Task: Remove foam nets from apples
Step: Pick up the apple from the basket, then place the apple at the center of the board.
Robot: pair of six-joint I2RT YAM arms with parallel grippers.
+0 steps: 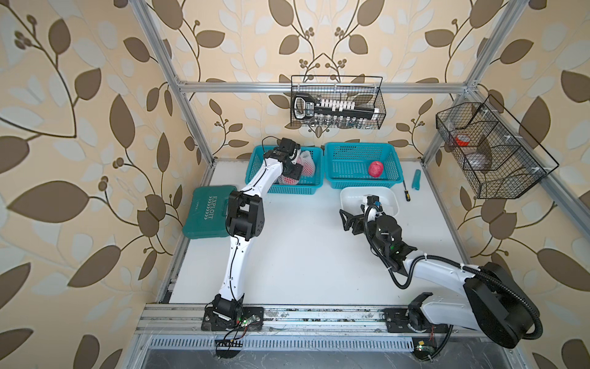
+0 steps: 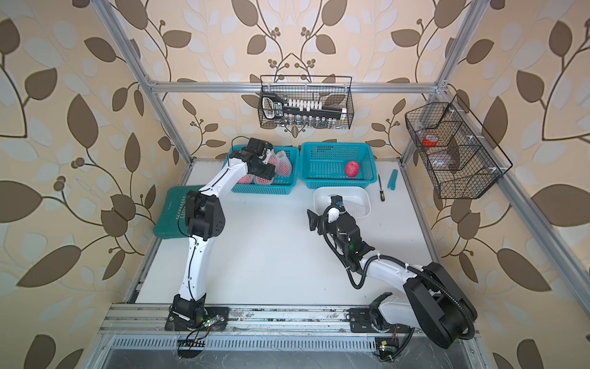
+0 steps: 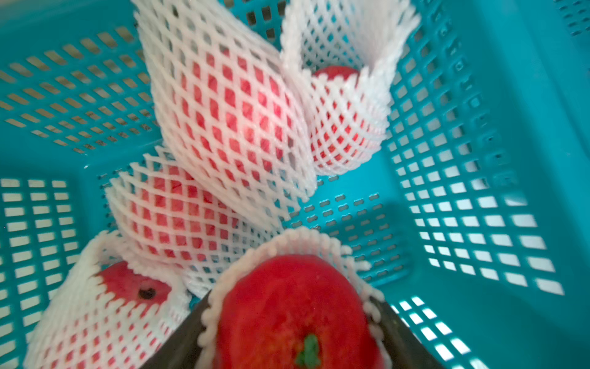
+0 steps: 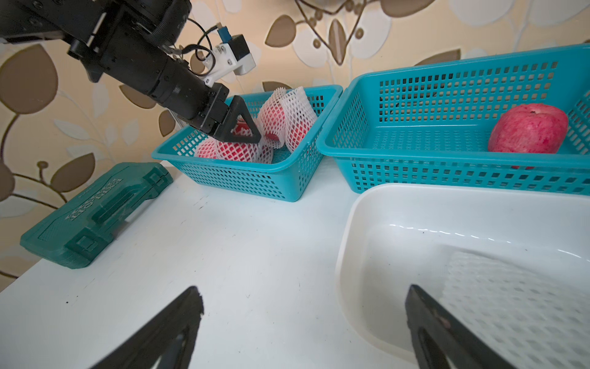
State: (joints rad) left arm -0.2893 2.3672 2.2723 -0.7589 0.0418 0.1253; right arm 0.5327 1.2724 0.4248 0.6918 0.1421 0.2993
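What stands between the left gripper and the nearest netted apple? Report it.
Nothing visible does. The left gripper has its fingers on either side of the netted apple in the teal basket. The neighbouring netted apples lie beside it, not between.

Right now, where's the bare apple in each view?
Top view: bare apple in the right teal basket, front-right corner.
Top view: bare apple, same spot.
Left wrist: not in it.
Right wrist: bare apple in the basket behind the white tray.
Shared landmark: white tray in front of its basket.
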